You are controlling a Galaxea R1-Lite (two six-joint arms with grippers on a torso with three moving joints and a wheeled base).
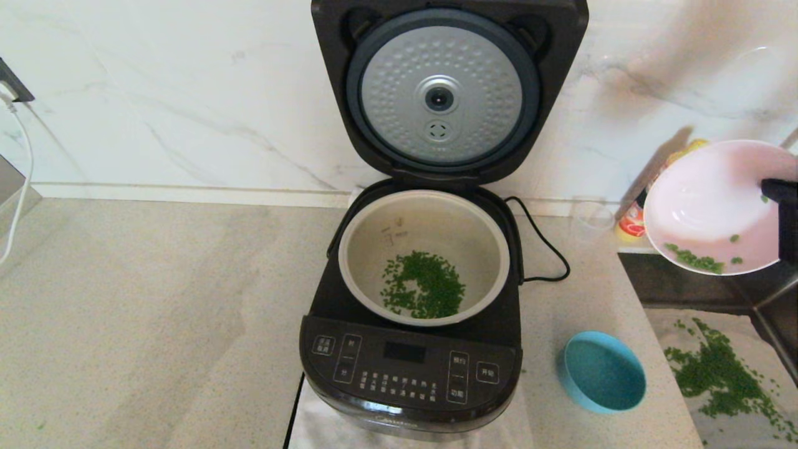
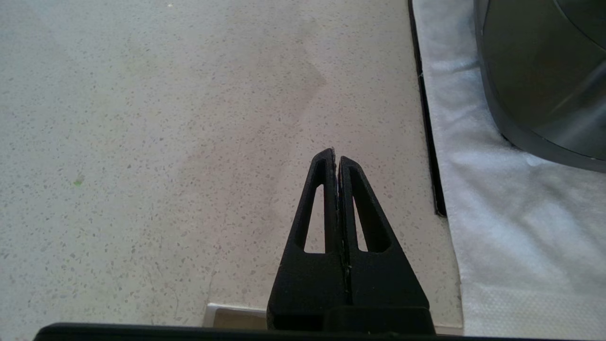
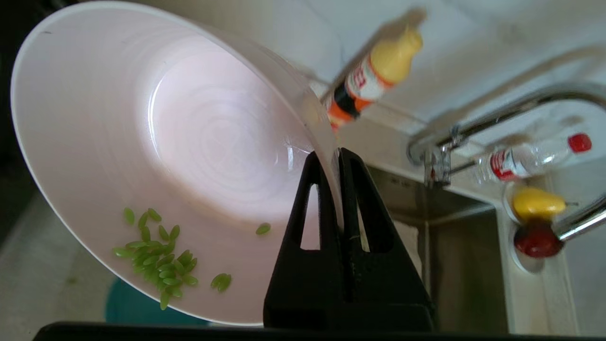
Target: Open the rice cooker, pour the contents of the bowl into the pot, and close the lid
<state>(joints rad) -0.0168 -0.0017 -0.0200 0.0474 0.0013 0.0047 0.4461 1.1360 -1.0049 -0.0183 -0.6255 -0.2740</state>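
Observation:
The black rice cooker (image 1: 411, 368) stands in the middle with its lid (image 1: 442, 93) swung up, dimpled silver underside facing me. A heap of green grains (image 1: 425, 292) lies in the cream pot (image 1: 374, 249). At the far right my right gripper (image 1: 787, 190) (image 3: 333, 156) is shut on the rim of the pale-pink bowl (image 1: 711, 199) (image 3: 142, 142), held tilted in the air. A few green grains (image 3: 156, 263) cling near the bowl's low edge. My left gripper (image 2: 335, 154) is shut and empty above the counter beside the cooker's left side (image 2: 544, 80).
A blue bowl (image 1: 603, 371) sits right of the cooker. Spilled green grains (image 1: 723, 374) lie on a surface at the lower right. A sink with a faucet (image 3: 473, 128), bottles (image 3: 374, 76) and a clear cup (image 1: 591, 218) stand at the right. The cord (image 1: 542, 243) trails behind.

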